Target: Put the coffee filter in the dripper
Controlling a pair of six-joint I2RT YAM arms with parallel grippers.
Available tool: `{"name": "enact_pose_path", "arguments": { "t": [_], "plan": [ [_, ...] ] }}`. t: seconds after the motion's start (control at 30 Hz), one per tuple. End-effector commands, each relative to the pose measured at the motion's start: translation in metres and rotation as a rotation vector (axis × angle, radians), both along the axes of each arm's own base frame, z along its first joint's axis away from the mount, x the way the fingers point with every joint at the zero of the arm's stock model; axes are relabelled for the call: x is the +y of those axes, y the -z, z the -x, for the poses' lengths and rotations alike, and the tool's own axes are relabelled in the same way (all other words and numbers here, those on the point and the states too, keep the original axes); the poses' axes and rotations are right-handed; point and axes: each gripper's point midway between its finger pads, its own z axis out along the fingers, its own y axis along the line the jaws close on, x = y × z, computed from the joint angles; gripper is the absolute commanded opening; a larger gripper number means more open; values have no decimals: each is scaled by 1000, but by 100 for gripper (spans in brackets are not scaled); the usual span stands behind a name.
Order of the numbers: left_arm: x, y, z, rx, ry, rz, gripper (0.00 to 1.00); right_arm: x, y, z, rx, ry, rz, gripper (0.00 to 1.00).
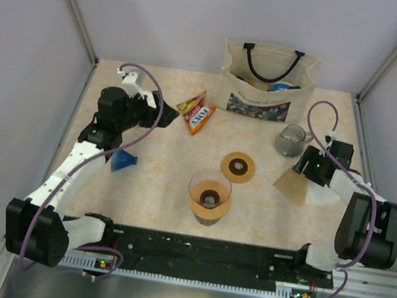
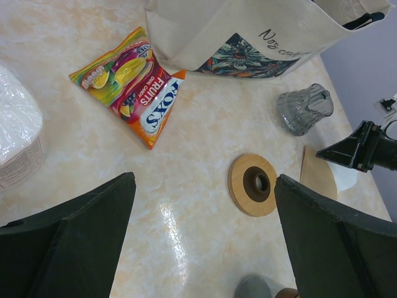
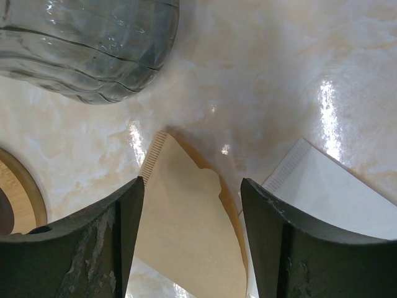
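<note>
Released jaws of the right gripper (image 3: 192, 183) straddle the coffee filter (image 3: 186, 236), narrow end toward dripper (image 3: 87, 49); left gripper (image 2: 205, 179) released.

- The candy packet (image 2: 133, 84), lying far on the table just left of the tote bag, carries the brand "FOX'S" in large dark blue letters on a white band, with "FRUITS" in white above it. A smaller line beneath "FRUITS" is too fine to read surely.
- The cloth tote bag (image 2: 248, 37) at the far edge bears dark handwritten script beginning "Nos", above a flower print. The rest of it is cut off by a fold.
- The wrapped white tub (image 2: 15, 139) on the left has small print, which is illegible.
</note>
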Motion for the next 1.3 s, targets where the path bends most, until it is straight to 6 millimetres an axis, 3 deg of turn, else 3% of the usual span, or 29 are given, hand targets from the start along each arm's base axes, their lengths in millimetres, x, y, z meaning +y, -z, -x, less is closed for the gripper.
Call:
{"name": "enact_pose_path", "arguments": {
  "t": [0.0,0.57,0.9,1.27],
  "plan": [
    [2,-19,0,-79,0,8,99,6,-15,-19,-58,-49,-11,63],
    [1,-18,-1,-71,6,13,99,6,-1,-12,-25,-30,-18,40],
    [-2,-18,-2,-70,21,17,99,6,10,-15,-5,-32,-23,42],
    [-2,-16,-3,-62,24,20,99,9,-3,-11,-23,-23,-38,29]
  ]
}}
